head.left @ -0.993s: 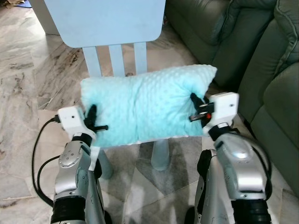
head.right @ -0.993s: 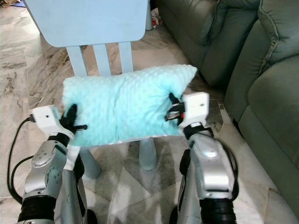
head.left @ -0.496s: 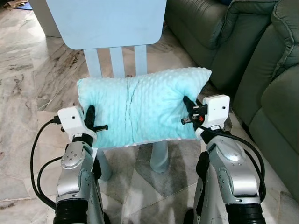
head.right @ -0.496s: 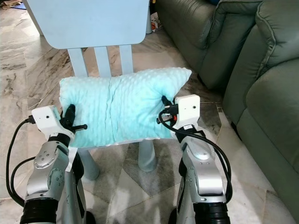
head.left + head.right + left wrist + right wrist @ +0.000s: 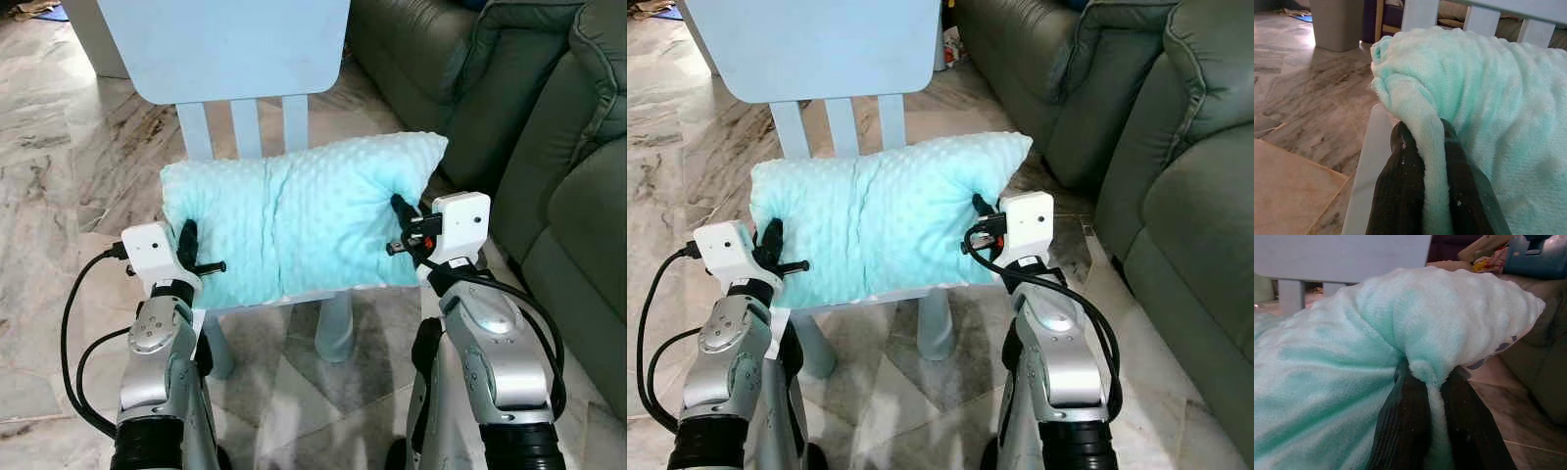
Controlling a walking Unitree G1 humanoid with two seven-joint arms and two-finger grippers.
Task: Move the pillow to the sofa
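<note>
The soft mint pillow (image 5: 299, 220) is in the middle of the head view, held up w/ both arms just above the seat of a light blue chair (image 5: 225, 44). Can't tell if it touches the seat. The chair back is at 12 o'clock from the pillow, w/ three slats under it.

The left end effector (image 5: 186, 245) is at 9 o'clock on the pillow. In the left wrist view its two black fingers (image 5: 1400, 191) are pinched tight on a fold of the pillow's edge, fabric squeezed between them. The right end effector (image 5: 400, 213) is at 3 o'clock on the pillow. In the right wrist view its fingers (image 5: 1405, 426) are clenched on a fold near the pillow's corner too.

The dark green sofa (image 5: 529, 117) is at 2 to 3 o'clock, near the pillow but apart from it. The pillow's top right corner points to it. The floor (image 5: 49, 196) is grey marble tile, at 9 o'clock & below. Black cables (image 5: 73, 343) loop off the left arm, at 7 o'clock.
</note>
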